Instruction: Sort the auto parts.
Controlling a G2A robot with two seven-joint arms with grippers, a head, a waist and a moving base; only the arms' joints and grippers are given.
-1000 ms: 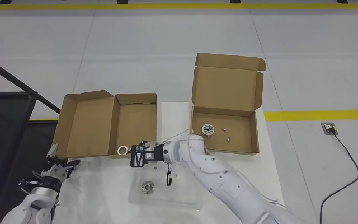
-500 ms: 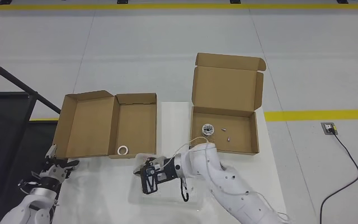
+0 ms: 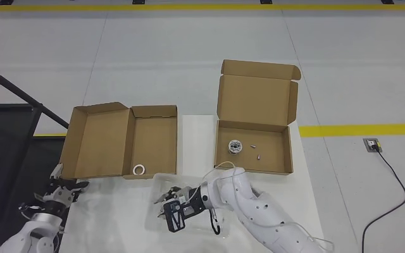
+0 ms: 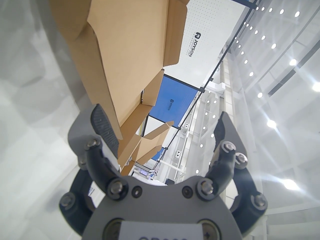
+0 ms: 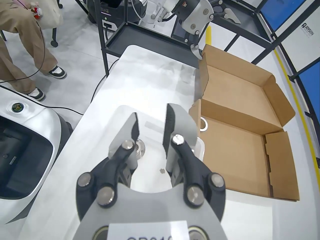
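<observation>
The right gripper (image 5: 151, 126) hangs low over the clear plastic tray (image 3: 159, 182) at the near side of the white table (image 3: 196, 136); its jaws stand partly open with nothing between them. A round metal hub (image 5: 139, 148) lies on the tray floor just beside one fingertip (image 5: 133, 126), partly hidden behind it; whether they touch I cannot tell. A small grey fleck (image 5: 162, 170) lies near it in the tray.

The left cardboard box (image 3: 101, 139) sits open just beyond the tray, with a white ring (image 3: 138, 169) in its near corner; the right cardboard box (image 3: 256, 101), well apart on the other side, holds a round silvery part (image 3: 235, 147) and two small fasteners (image 3: 254, 147).

The left gripper (image 4: 162, 131) hangs off the table's left edge beside the left box's open lid — jaws spread wide, holding nothing.
</observation>
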